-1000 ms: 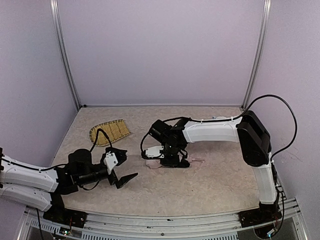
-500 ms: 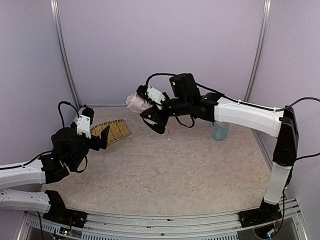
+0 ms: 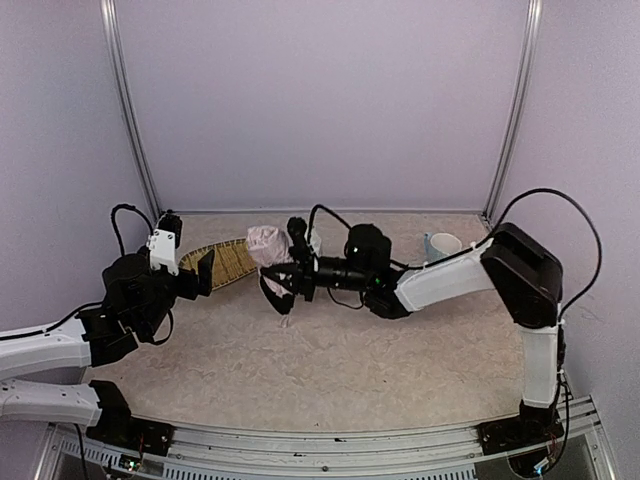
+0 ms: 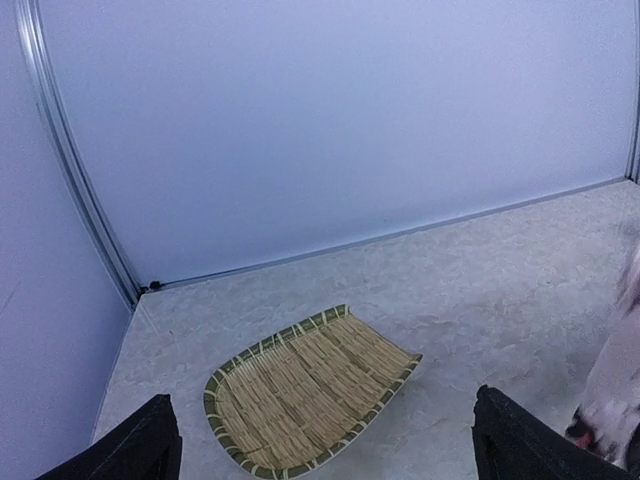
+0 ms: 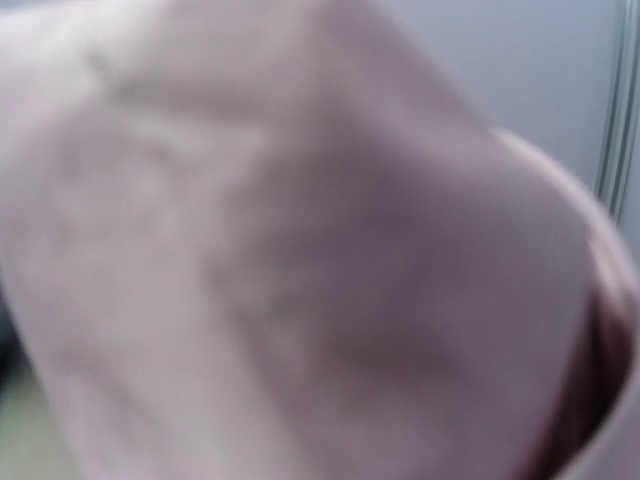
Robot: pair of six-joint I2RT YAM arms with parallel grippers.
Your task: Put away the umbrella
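The umbrella [image 3: 266, 243] is a folded pale pink bundle, held above the table just right of the woven bamboo tray [image 3: 225, 262]. My right gripper [image 3: 280, 270] is shut on the umbrella; pink fabric [image 5: 300, 240] fills the right wrist view as a blur and hides the fingers. My left gripper [image 3: 190, 262] is open and empty, raised at the tray's near-left side. In the left wrist view the tray [image 4: 310, 390] lies between my black fingertips [image 4: 520, 445], and the umbrella's pink edge [image 4: 620, 380] shows at the right border.
A pale blue mug [image 3: 440, 246] stands at the back right near the wall. Metal frame posts [image 3: 130, 110] rise at the back corners. Purple walls close the cell on three sides.
My right arm has lifted the umbrella from the table and brought it beside the tray. My left gripper has risen and moved over to the tray.
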